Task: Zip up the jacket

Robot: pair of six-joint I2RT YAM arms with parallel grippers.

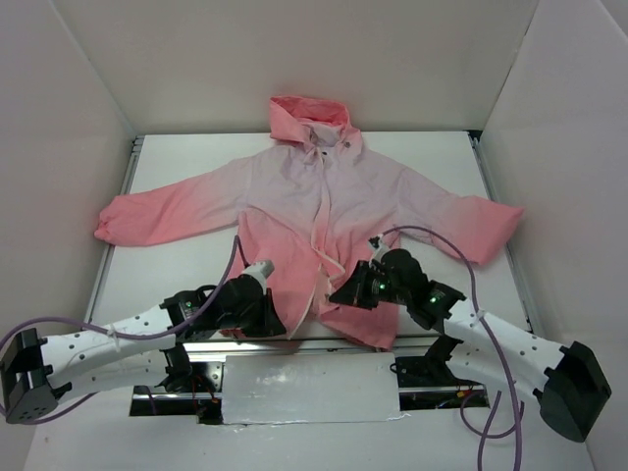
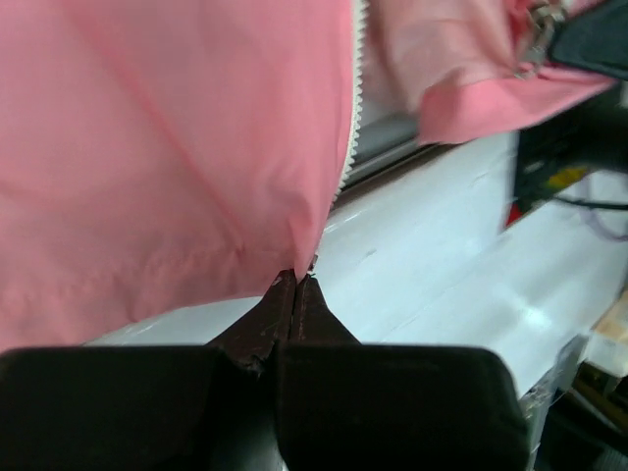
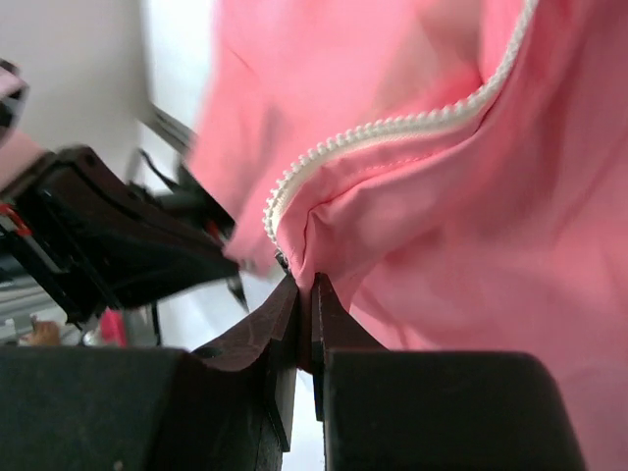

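1. Top external: the jacket (image 1: pixel 324 201) lies face-up on the white table (image 1: pixel 442 162). Its sleeves are spread to either side of the zipper (image 1: pixel 319 235), with the hood at the zipper's far end and the coral hem at its near end. The front panels stand parted towards the zipper's foot.
2. The left gripper (image 2: pixel 296 283) has its fingers pressed together on the hem corner, right at the foot of the zipper, on its left side.
3. The right gripper (image 3: pixel 306 289) is clamped on a fold of coral fabric just under the lowest teeth (image 3: pixel 392 128) on the zipper's right side.
4. Both pinches sit so low, it seems, to control the two bottom ends of the zipper. Those ends must meet and engage before anything can be drawn upward.
5. Both arms reach in low from beyond the zipper's near end. Their forearms angle inward and their wrists converge on its foot, near each other but apart across the gap.
6. A small metal piece (image 2: pixel 535 29) shows at the right panel's edge, blurred. It may be the slider, but that cannot be told.
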